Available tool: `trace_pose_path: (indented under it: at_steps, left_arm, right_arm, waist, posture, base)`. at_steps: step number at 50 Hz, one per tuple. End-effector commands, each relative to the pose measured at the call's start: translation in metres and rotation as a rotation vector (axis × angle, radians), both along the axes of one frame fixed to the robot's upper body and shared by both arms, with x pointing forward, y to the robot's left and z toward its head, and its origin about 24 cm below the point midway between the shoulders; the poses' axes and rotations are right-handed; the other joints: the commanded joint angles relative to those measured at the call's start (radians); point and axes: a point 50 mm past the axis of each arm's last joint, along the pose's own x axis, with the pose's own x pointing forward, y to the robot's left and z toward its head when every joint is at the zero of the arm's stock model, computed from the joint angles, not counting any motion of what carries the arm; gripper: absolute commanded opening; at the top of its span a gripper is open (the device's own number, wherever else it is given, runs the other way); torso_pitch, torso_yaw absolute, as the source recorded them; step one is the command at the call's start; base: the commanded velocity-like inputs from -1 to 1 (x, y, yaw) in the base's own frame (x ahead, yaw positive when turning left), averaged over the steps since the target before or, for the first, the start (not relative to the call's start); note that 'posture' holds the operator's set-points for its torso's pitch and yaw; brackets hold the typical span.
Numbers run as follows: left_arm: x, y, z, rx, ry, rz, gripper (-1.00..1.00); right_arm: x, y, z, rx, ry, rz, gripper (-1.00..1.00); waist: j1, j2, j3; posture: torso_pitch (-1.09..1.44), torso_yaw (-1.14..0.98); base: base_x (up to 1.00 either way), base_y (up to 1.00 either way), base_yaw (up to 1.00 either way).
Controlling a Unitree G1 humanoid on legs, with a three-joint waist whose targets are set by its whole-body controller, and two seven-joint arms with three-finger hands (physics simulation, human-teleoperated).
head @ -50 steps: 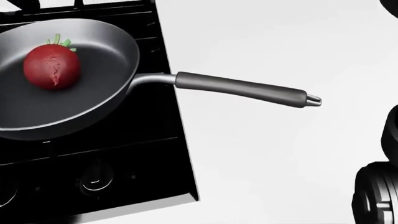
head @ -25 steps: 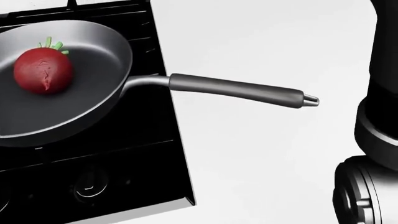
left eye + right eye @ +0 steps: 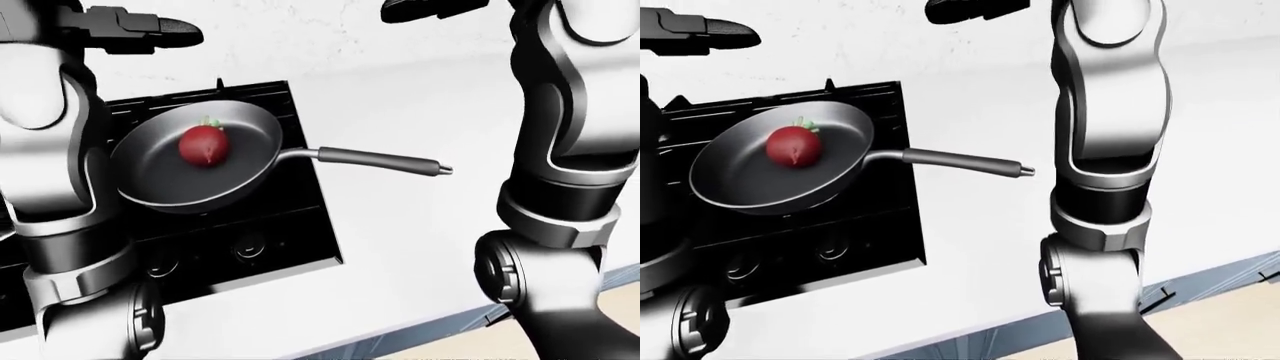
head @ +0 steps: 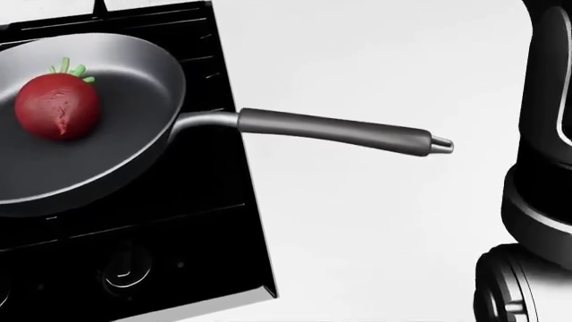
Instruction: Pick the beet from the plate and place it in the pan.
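1. Left-eye view shows the beet [image 3: 204, 145] lying inside the pan [image 3: 150, 180], toward the upper middle of the pan's dark floor, with its small green stalk stubs pointing to the top of the view.
2. The pan sits on a black stove [image 3: 290, 225] set into a white counter [image 3: 420, 225]. Its long dark handle [image 3: 380, 160] reaches to the right, out past the stove's edge and over the counter.
3. Two round knobs [image 3: 248, 246] show on the stove's lower strip, below the pan.
4. Head view gives the same things closer: the beet [image 4: 56, 106] is red and roundish, touching the pan floor and apart from the rim on every side that shows. The pan's left part is cut by the picture's edge.
5. The left hand [image 3: 140, 31] is raised near the top left of the left-eye view, above the stove and well apart from the pan. Its dark fingers hold nothing; whether they are spread wide or drawn narrow I cannot tell, as they read only as a flat dark shape.
6. The right hand [image 3: 975, 7] is at the top of the right-eye view, partly cut by the edge, high over the counter and well apart from the handle. It holds nothing, and the spread of its fingers cannot be told either.
7. Both forearms stand nearly upright, one at each side of the pan.
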Motion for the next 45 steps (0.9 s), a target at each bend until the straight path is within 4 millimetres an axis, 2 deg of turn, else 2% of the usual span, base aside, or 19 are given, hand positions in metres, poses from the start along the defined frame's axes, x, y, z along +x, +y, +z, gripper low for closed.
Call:
trace_pose_path:
  at_steps: [1, 18, 45]
  left_arm:
    - [-0.013, -0.002, 0.018, 0.024, -0.114, -0.002, 1.00]
    - [-0.034, -0.006, 0.040, 0.051, -0.288, 0.007, 1.00]
    - [-0.042, -0.010, 0.039, 0.075, -0.346, 0.002, 1.00]
  right_arm:
    - [-0.015, 0.001, 0.021, 0.000, -0.124, 0.005, 1.00]
    - [-0.026, -0.002, 0.028, -0.014, -0.220, 0.000, 1.00]
    - [-0.032, -0.001, 0.028, -0.024, -0.296, 0.002, 1.00]
  waist:
    - [0.000, 0.003, -0.033]
    - [-0.001, 0.000, -0.028]
    - [0.000, 0.000, -0.028]
  posture:
    - [0.00, 0.00]
    - [0.00, 0.00]
    - [0.00, 0.00]
  base:
    - [0.00, 0.00, 0.00]
    - [0.00, 0.00, 0.00]
    - [0.00, 0.00, 0.00]
